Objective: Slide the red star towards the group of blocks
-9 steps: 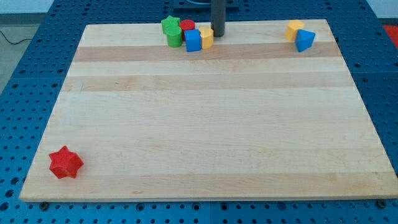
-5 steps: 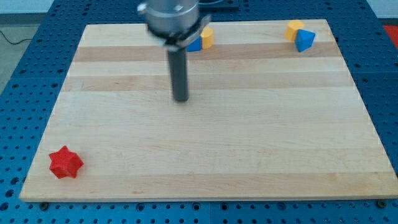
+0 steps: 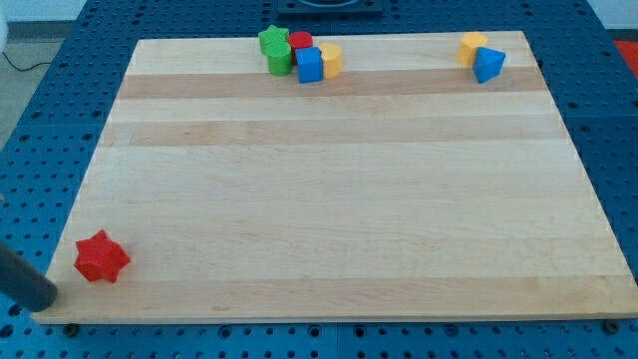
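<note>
Red star (image 3: 102, 257) sits near the tabletop's (image 3: 339, 199) bottom-left corner, with my tip (image 3: 45, 302), bare and holding nothing, just beyond it, seemingly placed to push it toward the far group.

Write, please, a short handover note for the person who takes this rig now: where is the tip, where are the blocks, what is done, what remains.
My tip: at the board's bottom-left corner, just left of and below the red star, not clearly touching it.
Red star: near the view's bottom left.
Group: green star, green cylinder, red block, blue block and yellow block, clustered at the top edge, left of centre.
Separate pair: another yellow block and blue block, top right.
Done: tip placed behind the star.
Left: the whole push, up and right toward the group.
</note>
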Robot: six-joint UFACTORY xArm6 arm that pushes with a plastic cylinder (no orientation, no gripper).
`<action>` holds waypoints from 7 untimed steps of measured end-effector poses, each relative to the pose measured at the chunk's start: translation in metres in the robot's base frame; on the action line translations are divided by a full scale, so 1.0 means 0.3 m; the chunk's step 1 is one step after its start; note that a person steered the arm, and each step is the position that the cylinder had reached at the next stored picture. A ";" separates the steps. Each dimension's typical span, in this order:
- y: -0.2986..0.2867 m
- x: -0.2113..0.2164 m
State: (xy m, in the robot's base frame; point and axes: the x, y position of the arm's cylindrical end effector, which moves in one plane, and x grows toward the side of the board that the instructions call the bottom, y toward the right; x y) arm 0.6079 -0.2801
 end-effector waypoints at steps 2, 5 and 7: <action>0.349 -0.175; 0.080 0.018; 0.049 -0.094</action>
